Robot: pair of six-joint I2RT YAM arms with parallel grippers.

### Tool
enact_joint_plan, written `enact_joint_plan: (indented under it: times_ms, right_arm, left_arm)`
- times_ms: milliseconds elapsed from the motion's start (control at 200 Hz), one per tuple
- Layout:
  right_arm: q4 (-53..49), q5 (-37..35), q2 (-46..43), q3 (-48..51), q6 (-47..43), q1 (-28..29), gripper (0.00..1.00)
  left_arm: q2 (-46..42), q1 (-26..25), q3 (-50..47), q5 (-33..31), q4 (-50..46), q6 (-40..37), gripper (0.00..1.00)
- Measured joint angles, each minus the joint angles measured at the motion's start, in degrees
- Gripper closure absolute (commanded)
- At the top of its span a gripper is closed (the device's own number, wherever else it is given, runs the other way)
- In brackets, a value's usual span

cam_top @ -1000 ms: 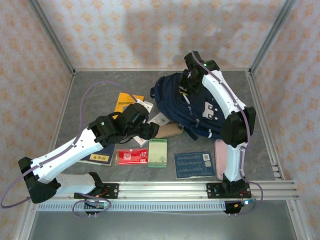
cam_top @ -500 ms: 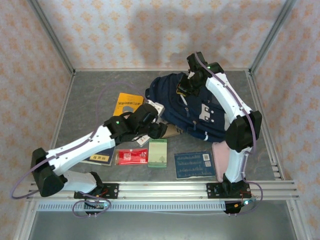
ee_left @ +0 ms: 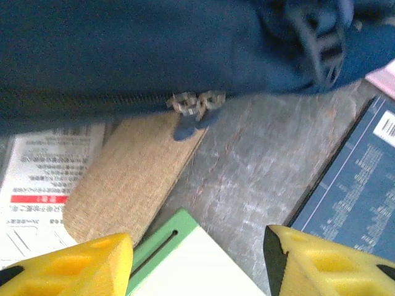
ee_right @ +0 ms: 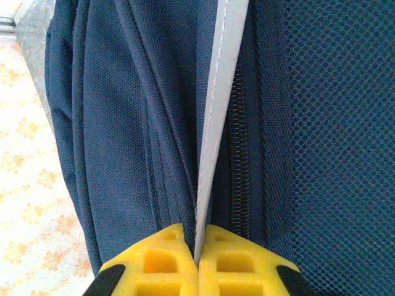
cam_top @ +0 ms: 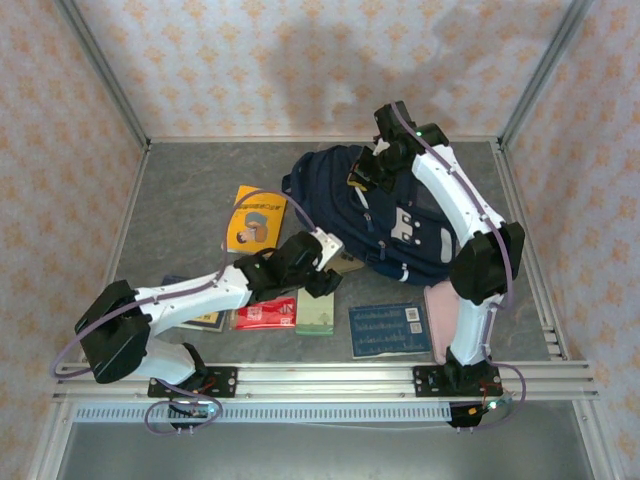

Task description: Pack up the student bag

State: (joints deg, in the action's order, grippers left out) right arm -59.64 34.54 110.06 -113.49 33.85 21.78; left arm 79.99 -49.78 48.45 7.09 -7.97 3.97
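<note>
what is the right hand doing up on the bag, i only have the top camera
observer: its wrist camera shows the right hand shut, pinching a pale grey strip of the student bag
operator: ok and what's in front of the left hand
observer: the left hand is open with nothing between its fingers, facing a zip pull on the bag's edge, with a tan pouch poking out from under that edge

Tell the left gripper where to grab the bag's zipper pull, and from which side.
Pinch the blue tab hanging off the sliders at the student bag's edge. It dangles free over the tan pouch, so the left gripper should probably come in from the table side, straddling it.
</note>
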Motion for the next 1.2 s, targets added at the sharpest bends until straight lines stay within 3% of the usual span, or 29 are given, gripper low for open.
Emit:
enact_joint_plan:
  times_ms: [425,891,1196]
  right_arm:
    - [2.5,2.6,-2.3,4.2,1.0,0.0,1.0]
    - [5.8,4.5,-4.3,8.6,3.0,0.0,1.0]
    - [10.1,6.1,-6.2,13.0,5.8,0.0,1.0]
  left_arm:
    - [1.7,1.3,-5.6,0.2,16.8,-4.5,0.37]
    - [8.9,1.3,-7.0,0.0,26.7,-3.9,0.42]
    - [12.4,1.3,-5.9,-1.9,28.4,-2.5,0.53]
